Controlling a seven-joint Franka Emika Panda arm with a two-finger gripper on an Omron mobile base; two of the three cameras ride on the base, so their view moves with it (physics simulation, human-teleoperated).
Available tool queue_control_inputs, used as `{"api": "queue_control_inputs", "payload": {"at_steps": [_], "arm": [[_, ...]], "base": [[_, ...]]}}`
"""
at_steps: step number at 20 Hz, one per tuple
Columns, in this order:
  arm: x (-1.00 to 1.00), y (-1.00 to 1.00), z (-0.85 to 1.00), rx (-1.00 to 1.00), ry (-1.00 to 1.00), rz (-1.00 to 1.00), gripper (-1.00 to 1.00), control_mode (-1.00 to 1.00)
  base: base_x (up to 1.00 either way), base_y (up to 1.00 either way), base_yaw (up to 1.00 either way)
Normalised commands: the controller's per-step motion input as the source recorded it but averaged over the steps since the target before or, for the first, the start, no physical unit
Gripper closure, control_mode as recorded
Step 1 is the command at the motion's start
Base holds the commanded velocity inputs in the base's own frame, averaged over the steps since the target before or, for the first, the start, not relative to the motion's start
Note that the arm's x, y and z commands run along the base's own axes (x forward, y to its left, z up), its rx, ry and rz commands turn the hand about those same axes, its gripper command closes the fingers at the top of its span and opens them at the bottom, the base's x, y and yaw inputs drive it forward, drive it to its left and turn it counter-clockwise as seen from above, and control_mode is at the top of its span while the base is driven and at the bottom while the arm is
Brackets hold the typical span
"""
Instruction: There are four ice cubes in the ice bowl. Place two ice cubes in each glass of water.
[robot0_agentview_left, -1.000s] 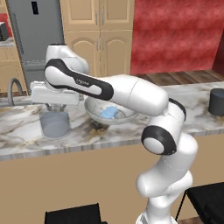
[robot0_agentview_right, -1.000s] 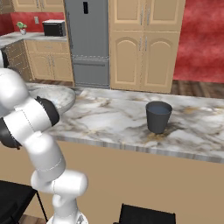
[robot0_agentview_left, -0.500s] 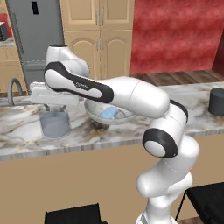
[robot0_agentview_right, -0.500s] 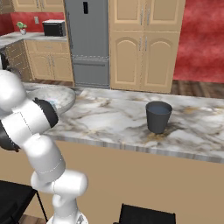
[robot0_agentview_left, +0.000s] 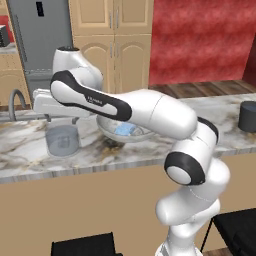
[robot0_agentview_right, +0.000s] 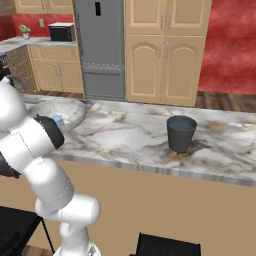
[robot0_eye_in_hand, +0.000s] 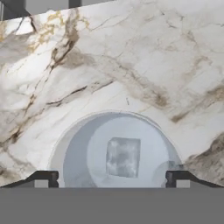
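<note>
Looking straight down in the hand view, I see the translucent grey-blue glass of water (robot0_eye_in_hand: 116, 151) with one pale ice cube (robot0_eye_in_hand: 123, 156) lying inside it. My gripper (robot0_eye_in_hand: 111, 180) hangs open right above the glass, its fingertips (robot0_eye_in_hand: 43, 178) spread wider than the cube and holding nothing. In the left base view my hand sits over that glass (robot0_agentview_left: 62, 141), left of the ice bowl (robot0_agentview_left: 107, 131), where pale blue ice cubes (robot0_agentview_left: 125, 130) remain. The dark charcoal glass (robot0_agentview_left: 247, 116) stands far to the right. The right base view shows the bowl (robot0_agentview_right: 67, 107), a cube (robot0_agentview_right: 58, 120) and the dark glass (robot0_agentview_right: 180, 133).
A curved faucet (robot0_agentview_left: 15, 100) rises at the counter's left end, close behind the grey-blue glass. Marble counter (robot0_agentview_right: 125, 135) stretches between the bowl and the dark glass. A fridge (robot0_agentview_right: 98, 45) and wooden cabinets stand behind the counter.
My jaws have opened wide and the cube now lies in the glass. The arm has stayed almost in place above the grey-blue glass.
</note>
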Motion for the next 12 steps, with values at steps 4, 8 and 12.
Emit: {"api": "queue_control_inputs", "payload": {"at_steps": [4,8,12], "arm": [[0.00,0.02,0.05,0.01,-0.03,-0.01,1.00,-1.00],[-0.09,-0.01,0.35,0.08,-0.08,-0.01,1.00,-1.00],[-0.62,-0.52,0.60,0.18,-0.32,-0.02,1.00,-1.00]], "base": [[0.00,0.00,0.00],[0.00,0.00,0.00],[0.00,0.00,0.00]]}}
